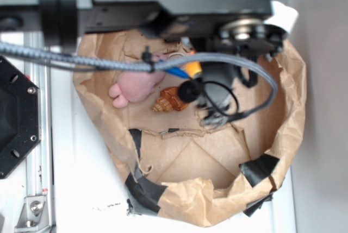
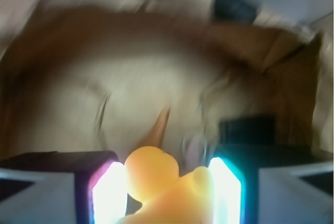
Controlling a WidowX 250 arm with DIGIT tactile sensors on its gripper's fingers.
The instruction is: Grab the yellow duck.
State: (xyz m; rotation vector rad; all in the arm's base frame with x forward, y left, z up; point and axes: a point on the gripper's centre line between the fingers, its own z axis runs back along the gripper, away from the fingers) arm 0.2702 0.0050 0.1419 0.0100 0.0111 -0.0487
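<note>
The yellow duck fills the gap between my two glowing fingertips in the wrist view, touching both pads, its rounded head toward the left pad. My gripper is shut on it. In the exterior view only a bit of the duck shows, orange-yellow, under the dark arm and cables, above the floor of the brown paper bag. The gripper itself is mostly hidden there by the arm. The wrist view is blurred.
A pink plush toy and a tan striped conch shell lie on the bag floor just left of the gripper. The bag's crumpled walls, patched with black tape, ring the space. A grey cable loops across.
</note>
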